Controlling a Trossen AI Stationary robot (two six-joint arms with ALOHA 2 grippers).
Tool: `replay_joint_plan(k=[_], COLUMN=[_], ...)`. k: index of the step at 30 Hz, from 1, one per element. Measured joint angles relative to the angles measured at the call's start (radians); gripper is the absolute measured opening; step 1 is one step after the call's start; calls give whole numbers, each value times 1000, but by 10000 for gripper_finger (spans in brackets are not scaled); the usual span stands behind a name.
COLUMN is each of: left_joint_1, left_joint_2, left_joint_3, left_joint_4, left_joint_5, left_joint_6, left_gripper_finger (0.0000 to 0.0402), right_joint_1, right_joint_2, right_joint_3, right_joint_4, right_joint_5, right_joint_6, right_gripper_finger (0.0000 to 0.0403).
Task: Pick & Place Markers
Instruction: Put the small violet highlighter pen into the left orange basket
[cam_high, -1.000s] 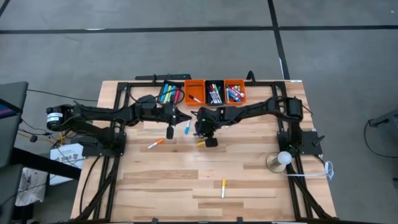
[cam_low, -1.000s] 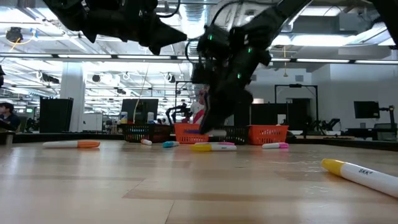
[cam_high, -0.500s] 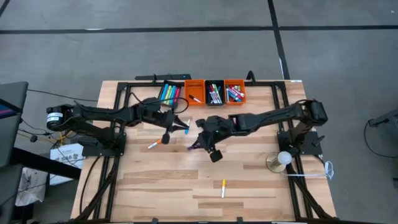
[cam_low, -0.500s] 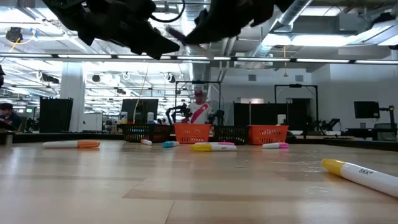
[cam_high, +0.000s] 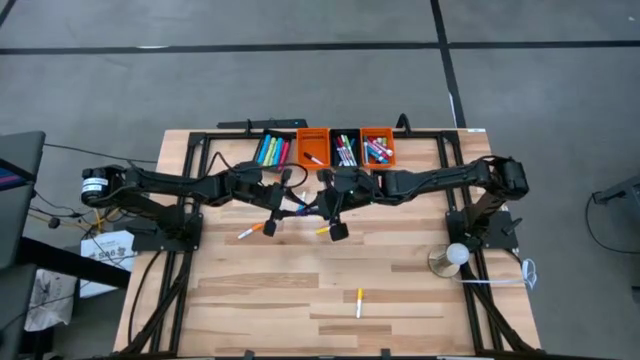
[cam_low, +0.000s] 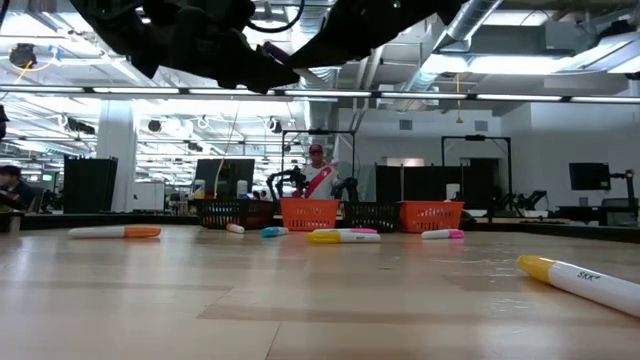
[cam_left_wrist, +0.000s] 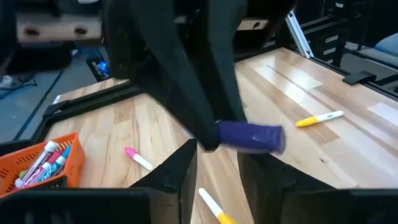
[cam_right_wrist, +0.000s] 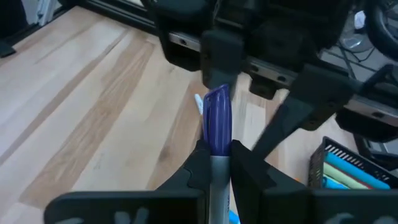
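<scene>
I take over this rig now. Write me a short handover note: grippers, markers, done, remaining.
Right gripper: shut on a purple-capped marker, above the wooden table.
Left gripper: open, just beyond that cap.
Done: many markers lie in the small orange and black bins.
Remaining: the held marker, plus loose ones, such as the yellow marker and the orange-tipped marker.

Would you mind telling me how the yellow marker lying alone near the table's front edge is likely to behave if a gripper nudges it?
The yellow marker is a slim round stick lying flat, so it probably rolls sideways. It looks stiff and light, likely skidding easily on the smooth wooden table.
</scene>
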Motion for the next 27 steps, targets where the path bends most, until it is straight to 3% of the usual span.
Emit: replay_joint_plan(k=[27], left_joint_1=[4], left_joint_2=[52], left_joint_3=[-1], left_joint_4=[134], left_joint_5=[7], left_joint_6=[1], left_gripper_finger=[127], right_joint_1=[-19], right_joint_2=[12], right_joint_3=[-3], right_joint_4=[132], right_joint_5=[-25], right_joint_6=[-45], right_gripper_finger=[34])
